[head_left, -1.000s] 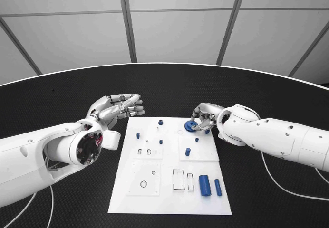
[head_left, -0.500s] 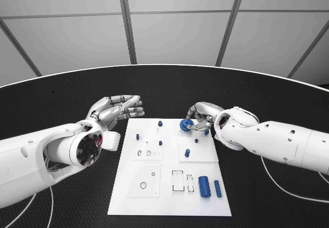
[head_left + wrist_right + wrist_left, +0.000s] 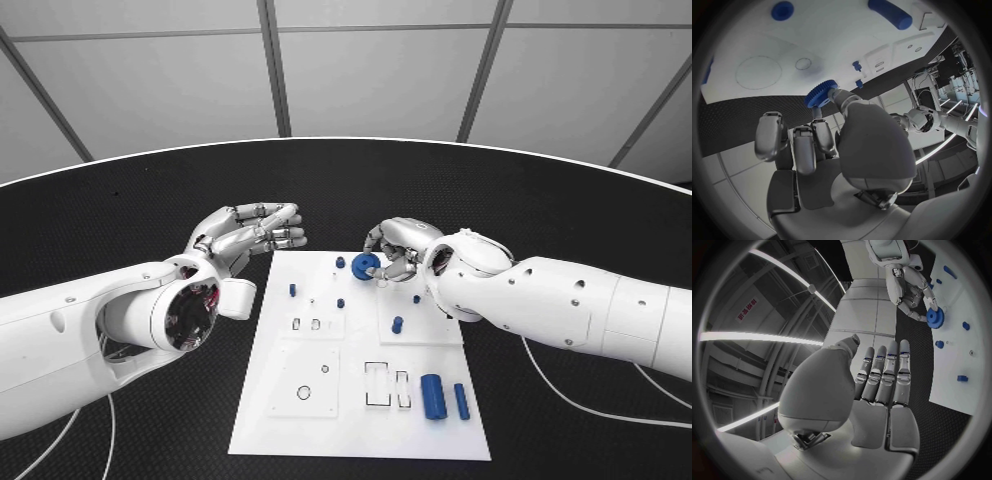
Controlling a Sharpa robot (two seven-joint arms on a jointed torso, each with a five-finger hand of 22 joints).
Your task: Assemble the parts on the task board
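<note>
Right hand [image 3: 401, 250] gripping a blue gear [image 3: 366, 265], held over the far end of the white board [image 3: 361, 400]. Left hand [image 3: 248, 233] off beside the board's far-left corner, fingers loose, holding nothing.

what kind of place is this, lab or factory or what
Most likely a robotics lab or test cell. A round black table stands before plain grey panelled walls, bearing just a white task board with small blue parts. The right hand holds a blue gear over it; the left hand hovers beside it.
</note>
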